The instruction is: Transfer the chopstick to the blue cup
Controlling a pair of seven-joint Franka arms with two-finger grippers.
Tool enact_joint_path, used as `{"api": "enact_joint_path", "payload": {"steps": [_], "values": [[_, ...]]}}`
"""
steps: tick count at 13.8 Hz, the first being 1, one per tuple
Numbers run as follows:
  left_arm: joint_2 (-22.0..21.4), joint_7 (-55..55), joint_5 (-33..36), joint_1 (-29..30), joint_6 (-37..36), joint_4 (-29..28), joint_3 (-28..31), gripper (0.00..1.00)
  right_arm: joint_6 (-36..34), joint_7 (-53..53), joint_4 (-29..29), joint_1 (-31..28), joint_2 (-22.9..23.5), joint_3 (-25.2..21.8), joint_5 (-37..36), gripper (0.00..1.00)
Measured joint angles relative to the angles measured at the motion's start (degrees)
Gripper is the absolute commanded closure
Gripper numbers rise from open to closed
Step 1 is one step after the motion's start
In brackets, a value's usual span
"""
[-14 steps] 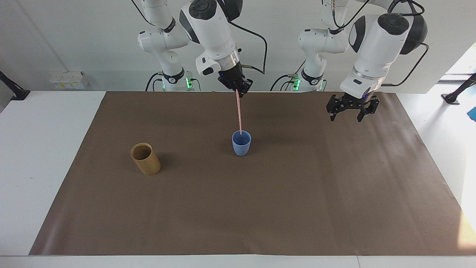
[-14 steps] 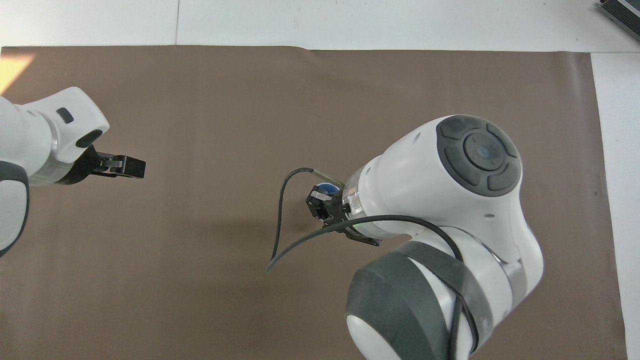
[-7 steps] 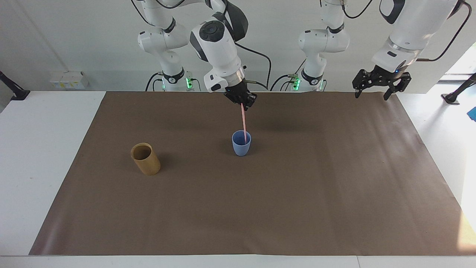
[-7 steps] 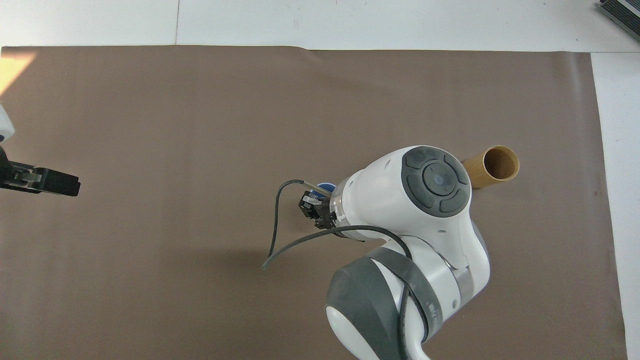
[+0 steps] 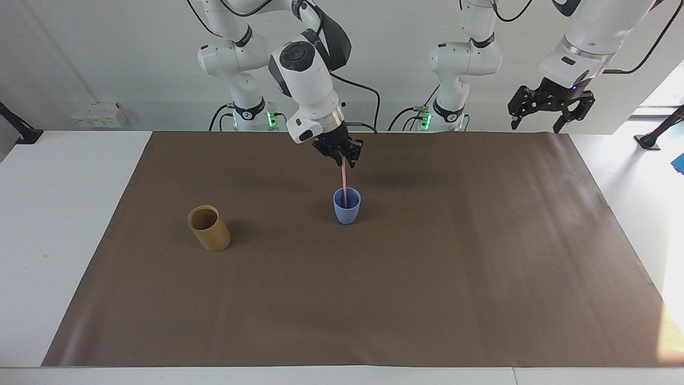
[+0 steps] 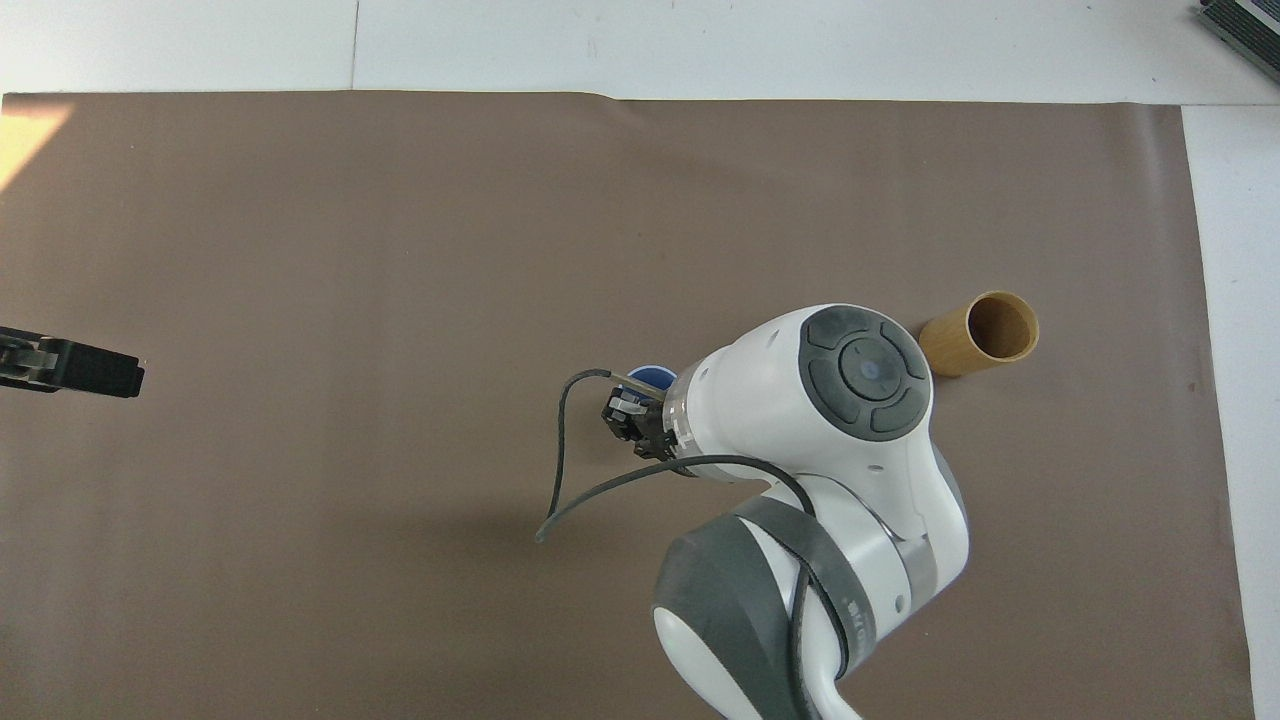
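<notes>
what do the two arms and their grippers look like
Both arms are glossy white with rounded shells, dark grey joint bands and round grey caps. The right gripper and left gripper are black two-finger units. Black cables loop along the arms, and green lights glow at both bases.

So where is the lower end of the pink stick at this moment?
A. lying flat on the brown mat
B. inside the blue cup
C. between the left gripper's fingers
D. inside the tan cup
B. In the facing view the pink stick runs down from the right gripper into the mouth of the blue cup; the tan cup stands apart, toward the right arm's end.
</notes>
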Motion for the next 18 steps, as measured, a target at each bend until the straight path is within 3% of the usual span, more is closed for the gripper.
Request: {"api": "enact_joint_path", "payload": {"steps": [2,5,11,18], "values": [[0.0,0.2,-2.87,1.7,-0.01,0.0,0.0,0.0,0.45,-0.66,1.09,-1.55,-0.1,-0.02,-3.56,0.0],[0.0,0.31,-3.09,2.35,-0.02,0.0,-0.09,0.0,0.43,-6.58,3.64,-6.68,-1.38,-0.28,-6.34,0.0],[0.0,0.3,-1.71,2.38,-0.01,0.0,-0.4,0.0,-3.7,-24.49,4.32,-20.24,-8.65,-0.81,-10.25,0.0],[0.0,0.3,-1.71,2.7,0.0,0.01,-0.16,0.0,-15.13,-26.76,10.05,-22.5,-10.12,-0.93,-12.34,0.0]]}}
